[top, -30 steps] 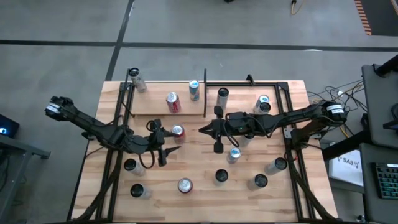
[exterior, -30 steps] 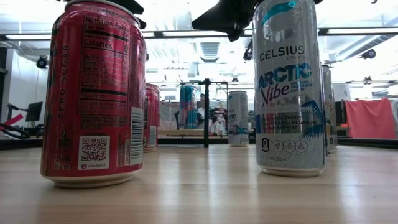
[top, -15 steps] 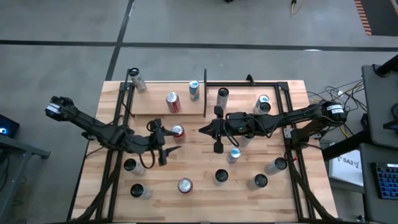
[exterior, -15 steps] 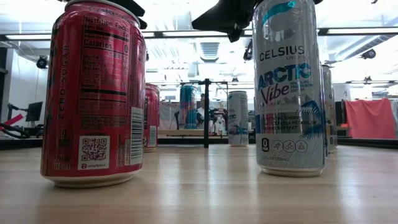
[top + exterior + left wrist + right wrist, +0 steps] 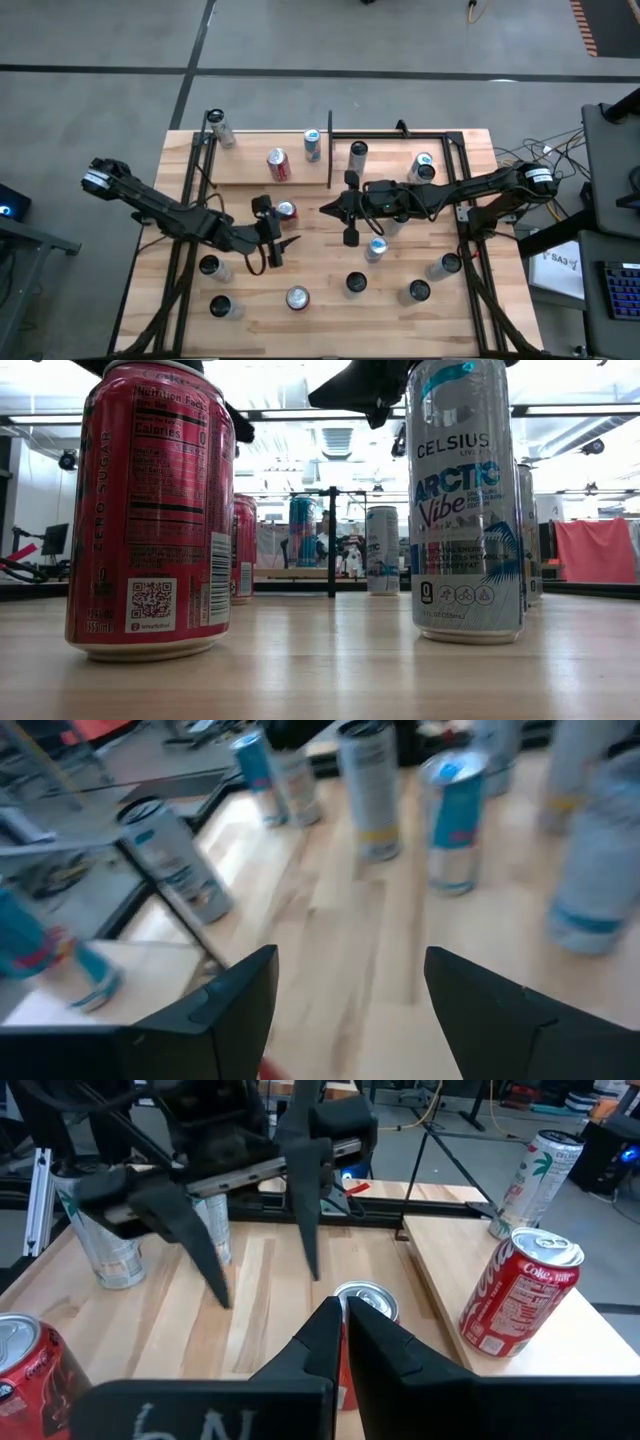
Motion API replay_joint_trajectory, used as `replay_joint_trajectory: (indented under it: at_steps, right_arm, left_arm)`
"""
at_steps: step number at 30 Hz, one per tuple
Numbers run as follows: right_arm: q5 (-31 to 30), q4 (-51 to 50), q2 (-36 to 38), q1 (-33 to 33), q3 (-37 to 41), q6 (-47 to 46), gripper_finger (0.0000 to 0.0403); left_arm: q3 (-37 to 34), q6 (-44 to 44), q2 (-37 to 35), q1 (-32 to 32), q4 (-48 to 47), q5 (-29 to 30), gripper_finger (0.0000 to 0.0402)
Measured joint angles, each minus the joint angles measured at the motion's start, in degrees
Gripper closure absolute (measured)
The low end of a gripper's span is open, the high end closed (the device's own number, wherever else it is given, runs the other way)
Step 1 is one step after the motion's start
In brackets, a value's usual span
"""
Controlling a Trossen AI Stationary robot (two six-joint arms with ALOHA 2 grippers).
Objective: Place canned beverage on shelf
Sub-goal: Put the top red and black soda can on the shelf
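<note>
A red can (image 5: 287, 211) stands upright on the table, just in front of the shelf (image 5: 245, 168), a pale plywood panel at the far left. The shelf holds a red can (image 5: 278, 164) and a blue can (image 5: 312, 144). My left gripper (image 5: 279, 231) is open just left of the table's red can, a little nearer, and touches nothing. Its fingers show spread in the left wrist view (image 5: 350, 1010). My right gripper (image 5: 325, 208) is shut and empty to the can's right, pointing at it. The can's top (image 5: 365, 1300) shows past its fingers (image 5: 345, 1335).
Several cans stand on the near half of the table, among them a red one (image 5: 297, 297) and a dark-topped one (image 5: 357, 283). More stand inside the black frame (image 5: 440, 135) at the far right. A black upright (image 5: 330, 150) edges the shelf's right side.
My left gripper has gone toward the table's right edge, closer to the red can in front of the shelf, and stays open. The right arm and the cans have kept still.
</note>
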State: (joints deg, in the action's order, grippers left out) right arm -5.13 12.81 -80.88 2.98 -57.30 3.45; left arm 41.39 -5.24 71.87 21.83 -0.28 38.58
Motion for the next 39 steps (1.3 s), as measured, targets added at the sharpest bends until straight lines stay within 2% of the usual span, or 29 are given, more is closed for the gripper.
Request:
replay_joint_trajectory:
  at_steps: [8,13,18,27,33,39]
  right_arm:
    - [-0.01,0.13,1.88,0.0,-1.11,0.43,0.0392]
    - [0.0,-0.14,2.02,0.0,-1.11,0.89,0.0392]
    - [0.0,-0.18,0.84,0.0,-1.09,0.81,0.0392]
    - [0.01,-0.54,0.28,0.0,-1.05,0.13,0.0392]
    - [0.02,-0.67,0.51,0.0,-1.05,-0.05,0.0392]
    - [0.0,-2.48,4.71,0.0,-1.03,0.14,0.0392]
  left_arm:
    - [2.26,-2.63,-4.22,-0.31,-11.62,0.96,0.0165]
    - [1.81,-5.52,-4.51,-1.01,-11.15,3.22,0.0164]
    - [1.75,-11.12,-3.05,-2.3,-11.34,11.41,0.0157]
    - [1.75,-8.88,-1.22,-2.67,-11.34,11.76,0.0148]
    - [1.75,-8.83,-0.3,-3.14,-11.35,10.48,0.0148]
    - [2.03,-8.75,-0.35,-5.49,-11.82,-1.68,0.0147]
